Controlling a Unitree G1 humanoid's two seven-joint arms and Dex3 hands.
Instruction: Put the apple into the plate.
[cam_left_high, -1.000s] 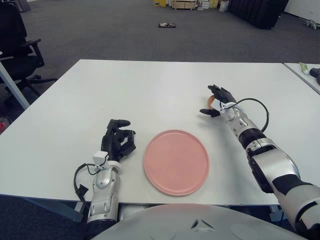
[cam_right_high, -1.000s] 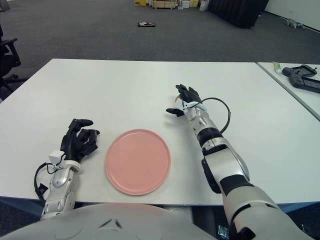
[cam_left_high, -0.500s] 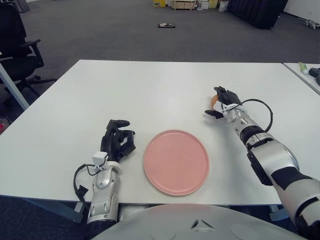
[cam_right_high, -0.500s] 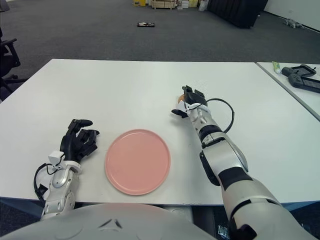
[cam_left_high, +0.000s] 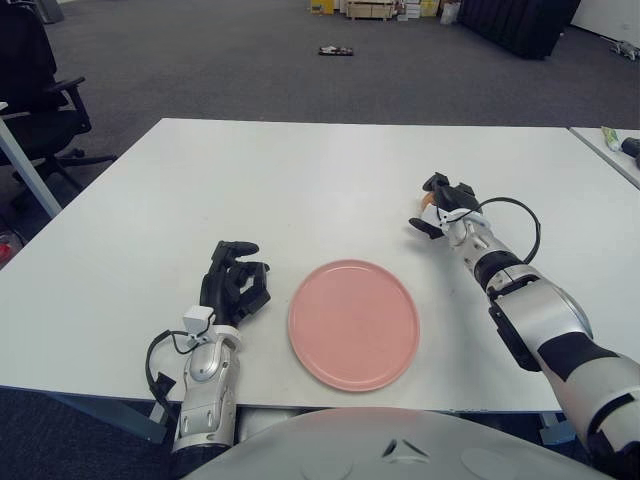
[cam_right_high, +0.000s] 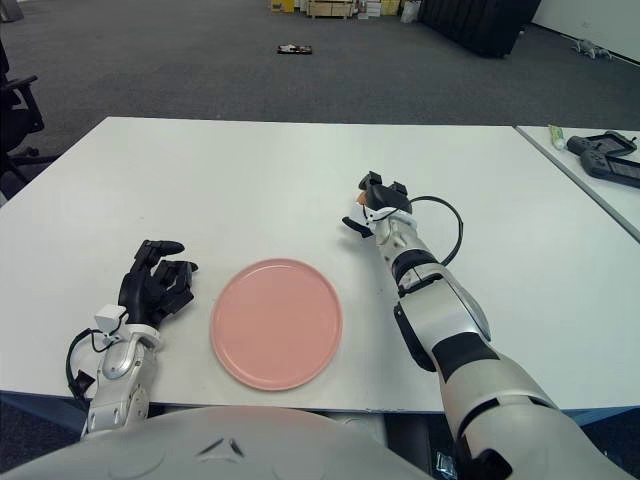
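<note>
Right hand (cam_left_high: 441, 205) was curled over the mostly hidden apple (cam_left_high: 425, 199) on the worktop (cam_left_high: 300, 180), beyond the pink plate (cam_left_high: 353, 322), left hand (cam_left_high: 234, 283) idle beside it; shallow fingertip hold could've let it roll off.

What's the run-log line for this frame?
stage: grasp | right hand: shut on small orange-red apple, beyond round pink plate | left hand: idle, left of plate | plate: empty

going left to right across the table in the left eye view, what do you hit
left hand → pink plate → right hand, its fingers closed around the apple, of which only a sliver shows
</note>
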